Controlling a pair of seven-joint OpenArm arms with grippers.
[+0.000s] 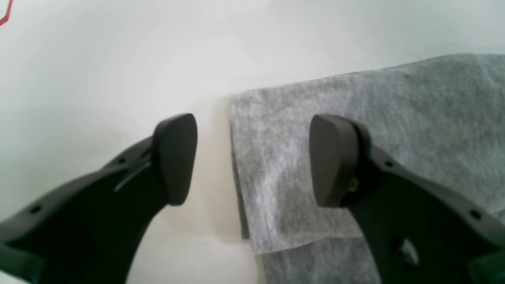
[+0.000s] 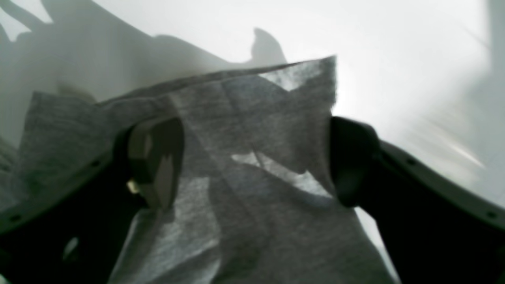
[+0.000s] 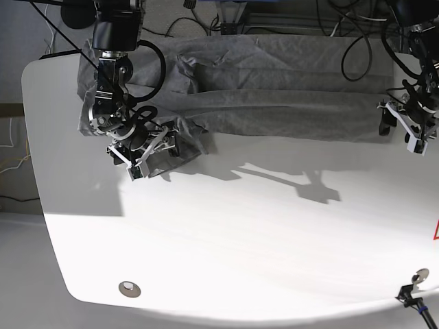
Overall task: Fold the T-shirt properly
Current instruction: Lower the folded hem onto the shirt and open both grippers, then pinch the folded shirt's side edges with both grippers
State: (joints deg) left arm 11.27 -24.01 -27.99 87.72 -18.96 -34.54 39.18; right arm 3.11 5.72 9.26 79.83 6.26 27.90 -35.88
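Observation:
The grey T-shirt (image 3: 274,96) lies wrinkled and spread wide across the far part of the white table (image 3: 226,240); no lettering shows. My left gripper (image 1: 252,161) is open at the shirt's end on the base view's right (image 3: 402,132). One finger is over the bare table and the other over a folded corner of the cloth (image 1: 394,118). My right gripper (image 2: 254,165) is open at the bunched end on the base view's left (image 3: 146,161). Grey fabric (image 2: 256,118) lies loose between its two fingers, unclamped.
Cables (image 3: 357,41) and arm mounts crowd the table's far edge behind the shirt. A red mark (image 3: 435,229) shows at the right edge. Two small round fittings (image 3: 127,288) (image 3: 422,275) sit near the front edge, which curves inward at the left.

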